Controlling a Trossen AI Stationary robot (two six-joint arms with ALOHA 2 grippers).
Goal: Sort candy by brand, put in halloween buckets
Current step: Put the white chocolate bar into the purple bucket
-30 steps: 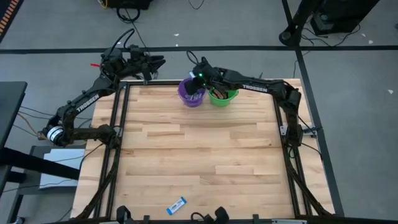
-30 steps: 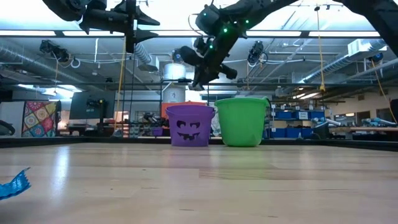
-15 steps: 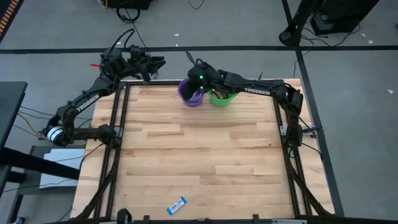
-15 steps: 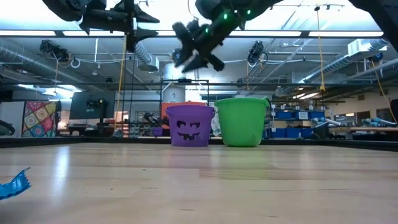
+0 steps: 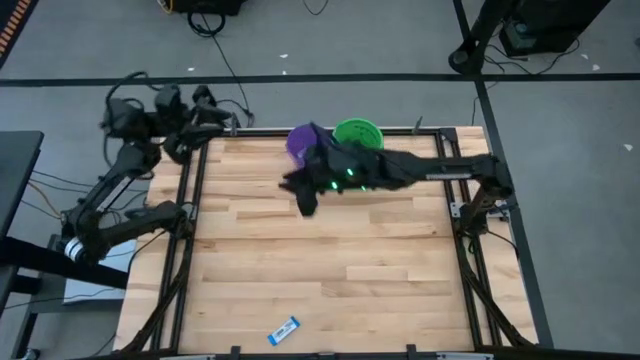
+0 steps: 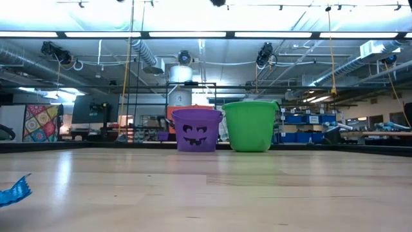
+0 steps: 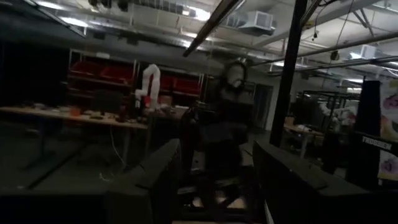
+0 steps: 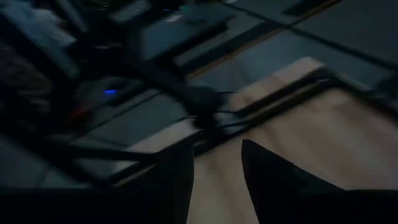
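From above I see the right fingers (image 5: pixel 300 195) over bare surface (image 5: pixel 380 270) before the purple bucket (image 5: pixel 303 139) and green bucket (image 5: pixel 357 131) at the far edge; one blue candy (image 5: pixel 285 330) lies near the front edge. Low down, both buckets stand touching. My wrist views show the left fingers (image 7: pixel 214 180) and the right ones spread, empty.
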